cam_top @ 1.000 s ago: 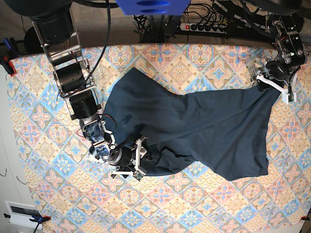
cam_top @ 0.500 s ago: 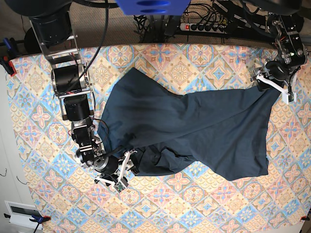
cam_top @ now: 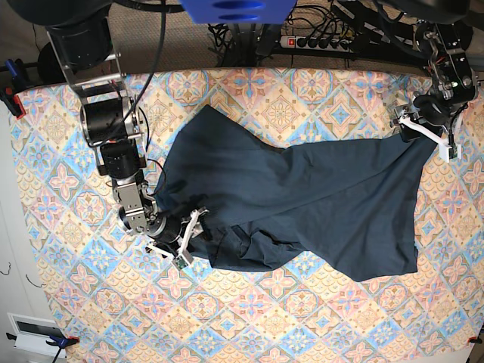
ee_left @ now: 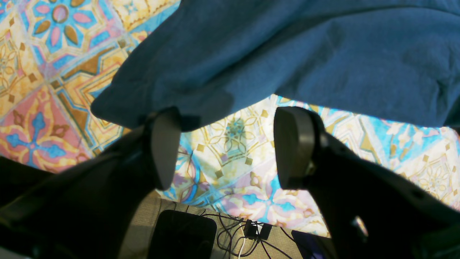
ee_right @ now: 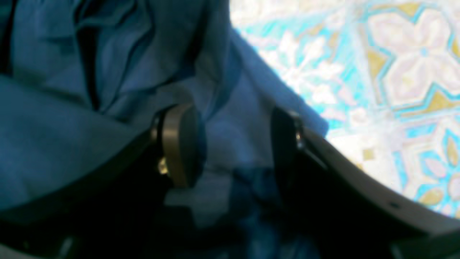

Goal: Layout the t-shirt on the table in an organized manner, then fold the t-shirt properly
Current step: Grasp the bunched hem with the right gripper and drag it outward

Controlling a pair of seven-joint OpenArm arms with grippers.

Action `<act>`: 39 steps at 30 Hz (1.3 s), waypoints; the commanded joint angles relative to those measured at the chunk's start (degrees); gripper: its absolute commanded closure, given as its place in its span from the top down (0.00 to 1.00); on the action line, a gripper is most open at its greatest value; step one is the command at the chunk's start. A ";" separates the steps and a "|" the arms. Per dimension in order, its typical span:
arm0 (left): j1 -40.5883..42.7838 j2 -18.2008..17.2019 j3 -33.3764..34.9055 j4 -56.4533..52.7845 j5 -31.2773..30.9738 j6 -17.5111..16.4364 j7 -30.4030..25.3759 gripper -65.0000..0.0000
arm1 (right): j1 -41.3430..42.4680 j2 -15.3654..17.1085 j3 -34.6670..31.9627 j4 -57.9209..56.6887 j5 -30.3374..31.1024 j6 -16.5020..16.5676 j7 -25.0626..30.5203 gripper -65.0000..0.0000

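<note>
The dark navy t-shirt [cam_top: 318, 197] lies crumpled and skewed across the middle of the patterned table [cam_top: 302, 318]. My right gripper [cam_top: 189, 238] is at the shirt's lower-left folds. In the right wrist view its jaws [ee_right: 231, 144] stand apart with navy fabric [ee_right: 72, 136] between and around the fingers. My left gripper [cam_top: 429, 138] is at the shirt's far right corner. In the left wrist view it [ee_left: 230, 144] is open and holds nothing. The shirt's edge [ee_left: 287, 46] lies well below the fingertips. The neck label is hidden.
The table's far edge is close behind my left gripper, with floor, cables and a dark box [ee_left: 183, 233] below it. A power strip [cam_top: 318, 41] lies beyond the far edge. A red clamp [cam_top: 11, 98] grips the table's left edge. A white box [cam_top: 34, 333] sits at the lower left.
My right gripper swung down and left, then back up along the shirt's left side. The shirt's lower-left folds shifted left with it. My left arm has not moved.
</note>
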 commanded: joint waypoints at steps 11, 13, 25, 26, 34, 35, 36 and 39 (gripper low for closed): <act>-0.15 -0.87 -0.42 0.93 -0.19 0.13 -1.01 0.61 | 3.00 -0.09 0.02 1.24 1.07 0.02 2.21 0.48; -0.15 -0.87 -0.51 0.93 -0.19 0.13 -1.01 0.61 | 3.00 -1.14 0.02 1.24 1.07 0.02 2.21 0.48; -0.24 -0.87 -0.51 0.93 -0.19 0.13 -1.01 0.61 | 3.00 -3.87 0.02 1.24 1.07 0.02 2.39 0.12; -0.24 -0.87 -0.51 0.93 -0.19 0.13 -1.01 0.61 | 3.00 -4.13 0.11 1.24 1.07 0.02 2.48 0.05; -0.24 -0.87 -0.51 0.93 -0.19 0.13 -1.01 0.61 | 3.00 -2.72 3.10 10.03 1.51 0.02 2.04 0.01; -0.24 -0.87 -0.51 0.93 -0.19 0.13 -1.01 0.61 | 3.00 -2.46 4.77 11.43 1.51 0.02 2.04 0.01; -0.24 -0.87 -0.51 0.93 -0.19 0.13 -1.01 0.60 | 3.00 -2.37 6.61 12.66 1.51 0.02 1.95 0.01; -0.15 -0.87 -0.51 0.93 -0.19 0.13 -1.01 0.60 | 3.62 -1.41 11.62 13.98 1.16 0.02 1.95 0.01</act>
